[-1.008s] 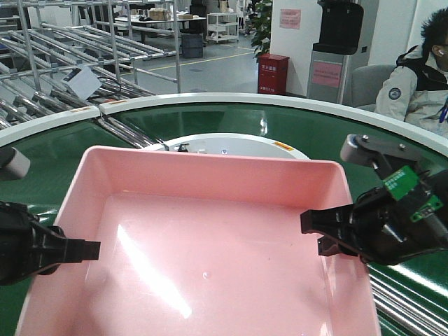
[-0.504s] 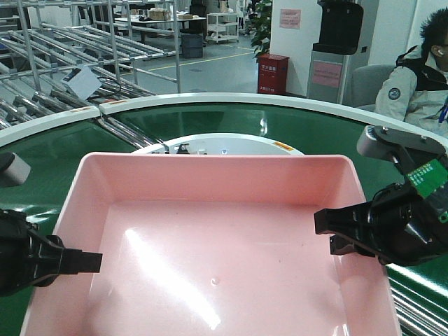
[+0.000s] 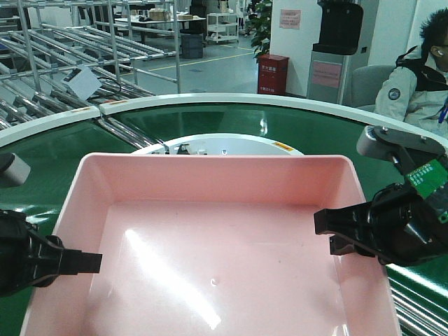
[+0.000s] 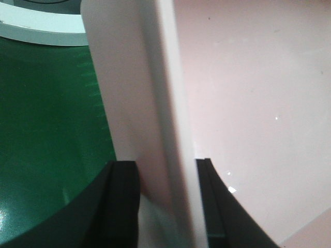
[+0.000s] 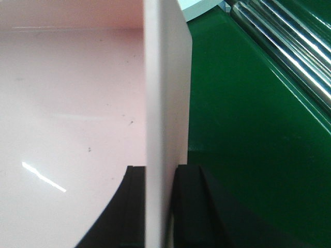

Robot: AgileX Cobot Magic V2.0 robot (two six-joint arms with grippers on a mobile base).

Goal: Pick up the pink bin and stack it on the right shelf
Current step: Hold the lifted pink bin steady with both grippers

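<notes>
Pink bin [image 3: 210, 266], long axis L-R, mouth up; L pincer [image 3: 73, 262], R pincer [image 3: 336, 234] tight on side walls

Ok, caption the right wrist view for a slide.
Right gripper pinching the pink bin by its wall, green conveyor alongside.

pink wall sign [image 3: 290, 19], red cabinet [image 3: 273, 73], lettering too small to read

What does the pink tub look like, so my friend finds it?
Find the curved green conveyor belt; in front of it, the pink bin is held between the left gripper and the right gripper. It is the one wide, shallow, empty pale-pink tub.
</notes>
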